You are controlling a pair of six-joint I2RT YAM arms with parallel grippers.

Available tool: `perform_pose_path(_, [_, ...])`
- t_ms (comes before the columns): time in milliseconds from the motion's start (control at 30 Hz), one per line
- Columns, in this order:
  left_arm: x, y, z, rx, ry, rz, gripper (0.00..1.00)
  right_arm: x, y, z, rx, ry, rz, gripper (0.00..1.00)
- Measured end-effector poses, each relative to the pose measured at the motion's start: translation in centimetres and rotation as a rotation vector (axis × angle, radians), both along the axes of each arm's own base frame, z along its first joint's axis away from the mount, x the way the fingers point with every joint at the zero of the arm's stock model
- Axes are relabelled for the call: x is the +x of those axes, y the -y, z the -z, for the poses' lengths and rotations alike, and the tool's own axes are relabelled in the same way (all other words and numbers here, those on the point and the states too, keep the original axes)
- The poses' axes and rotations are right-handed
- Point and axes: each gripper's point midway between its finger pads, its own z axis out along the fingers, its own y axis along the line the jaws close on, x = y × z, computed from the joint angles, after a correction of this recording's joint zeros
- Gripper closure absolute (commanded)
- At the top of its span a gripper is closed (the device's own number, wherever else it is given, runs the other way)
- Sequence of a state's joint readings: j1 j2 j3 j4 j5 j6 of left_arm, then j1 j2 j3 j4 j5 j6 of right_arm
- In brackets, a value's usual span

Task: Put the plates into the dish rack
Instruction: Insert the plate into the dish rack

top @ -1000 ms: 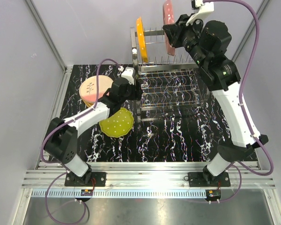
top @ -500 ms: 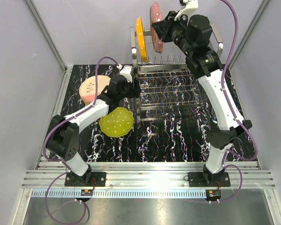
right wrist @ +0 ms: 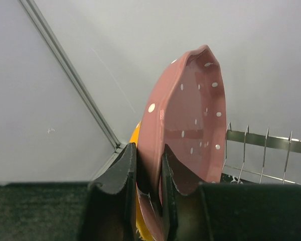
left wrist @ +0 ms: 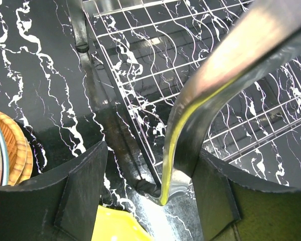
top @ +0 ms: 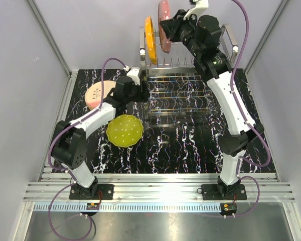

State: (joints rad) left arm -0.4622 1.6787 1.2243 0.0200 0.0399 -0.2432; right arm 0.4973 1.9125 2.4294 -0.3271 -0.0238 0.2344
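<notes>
Your dish rack [top: 180,95] stands at the back of the table [top: 190,145], with one orange plate [top: 150,42] already on edge at the left end of its upper tier. In the last second your right arm [top: 231,110] has swung leftward across the rack. The pink plate [top: 164,25] it carries — a moment ago out over the middle — now hangs upright just beside the orange one, above the prongs and not yet seated. That puts you at the lowering step; I'd judge the next free slot lies right under it. Your left arm [top: 98,120] has crept a little nearer the rack's front-left corner. On the table to the left wait a green plate [top: 125,130] and a stack of plates [top: 98,95] topped by a leaf pattern. The right gripper [right wrist: 145,175] is pinching the pink plate's rim. The left gripper [left wrist: 148,201] stands spread, the rack's shiny frame tube between its fingers — clamping nothing, as far as the wrist view shows.
</notes>
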Motion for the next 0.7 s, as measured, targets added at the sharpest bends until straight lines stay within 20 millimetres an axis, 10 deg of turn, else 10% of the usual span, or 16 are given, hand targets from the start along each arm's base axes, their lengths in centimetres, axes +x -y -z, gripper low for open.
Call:
perform_pose_path(400, [-1.0, -0.4, 0.1, -0.002, -0.029, 0.037, 0.09, 2.3, -0.2, 0.2, 0.038, 0.022, 0.051, 1.00])
perform_pose_path(700, [-2.9, -0.9, -5.3, -0.040, 0.066, 0.067, 0.05, 2.8, -0.5, 0.7, 0.067, -0.002, 0.050, 1.00])
